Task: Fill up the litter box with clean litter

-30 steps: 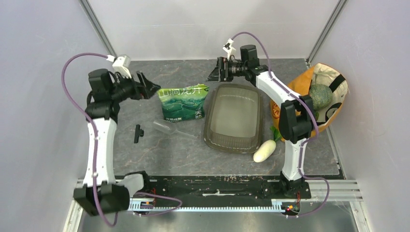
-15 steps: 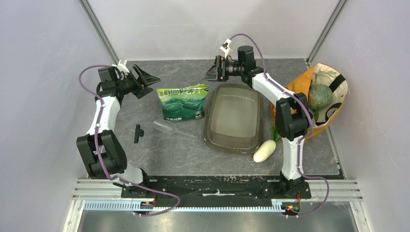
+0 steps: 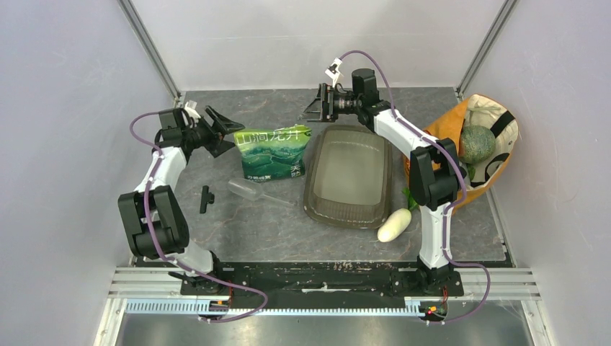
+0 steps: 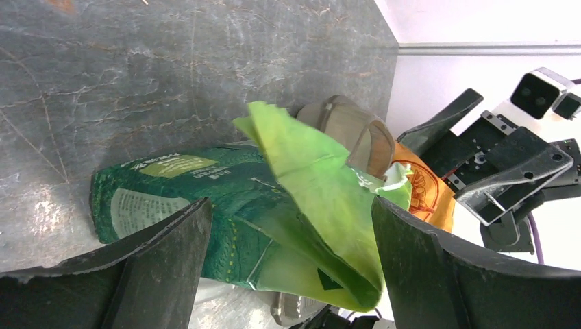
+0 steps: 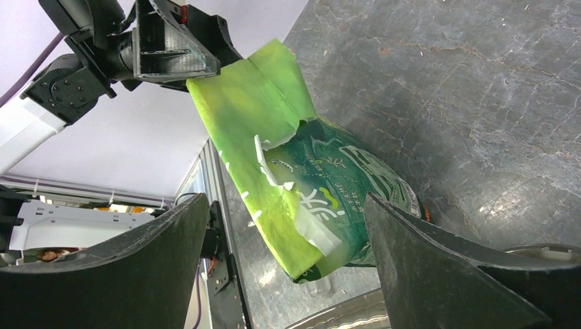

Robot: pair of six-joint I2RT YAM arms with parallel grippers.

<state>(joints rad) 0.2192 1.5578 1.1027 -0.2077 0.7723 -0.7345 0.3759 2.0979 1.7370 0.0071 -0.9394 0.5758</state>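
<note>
The shallow litter box (image 3: 349, 176) of smoky grey-brown translucent plastic sits right of the bench's centre, its long axis running from near edge to far edge. Just beside its left rim lies the green printed pouch (image 3: 272, 151), its torn pale-green mouth toward the far edge. The left gripper (image 3: 228, 132), jaws apart, is at the pouch's far-left corner and looks nearer than the right gripper (image 3: 310, 110), likewise spread, off the far-right corner. No clean litter shows; it is presumably inside the pouch. Whether the box's pale floor holds grains is unclear.
</note>
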